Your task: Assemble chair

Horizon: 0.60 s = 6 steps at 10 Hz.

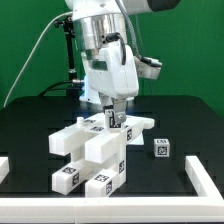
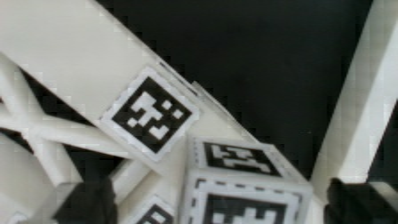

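My gripper [image 1: 115,116] is straddling a tagged post [image 2: 237,192] on the half-built chair [image 1: 90,150]; it is not clamping.

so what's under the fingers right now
White plastic blocky chair parts, clustered, square tags showing. The fingers sit at the topmost piece; they are open, not gripping it.
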Each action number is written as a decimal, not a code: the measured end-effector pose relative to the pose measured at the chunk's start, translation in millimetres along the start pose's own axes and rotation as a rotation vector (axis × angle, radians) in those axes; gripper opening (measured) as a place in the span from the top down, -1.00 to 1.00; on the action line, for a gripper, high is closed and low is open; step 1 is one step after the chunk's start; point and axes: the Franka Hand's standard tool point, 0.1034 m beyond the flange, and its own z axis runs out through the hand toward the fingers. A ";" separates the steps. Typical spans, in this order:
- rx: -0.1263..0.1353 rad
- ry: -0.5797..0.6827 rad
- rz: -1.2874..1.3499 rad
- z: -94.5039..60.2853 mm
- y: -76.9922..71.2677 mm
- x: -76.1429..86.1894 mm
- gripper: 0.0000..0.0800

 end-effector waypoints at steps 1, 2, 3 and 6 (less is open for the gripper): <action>-0.006 -0.006 -0.188 -0.3 -0.9 -0.9 -0.59; -0.026 -0.025 -0.320 1.1 -1.7 -5.1 -0.61; -0.042 -0.031 -0.445 2.6 -1.1 -7.3 -0.62; -0.047 -0.029 -0.673 2.8 0.1 -4.7 -0.62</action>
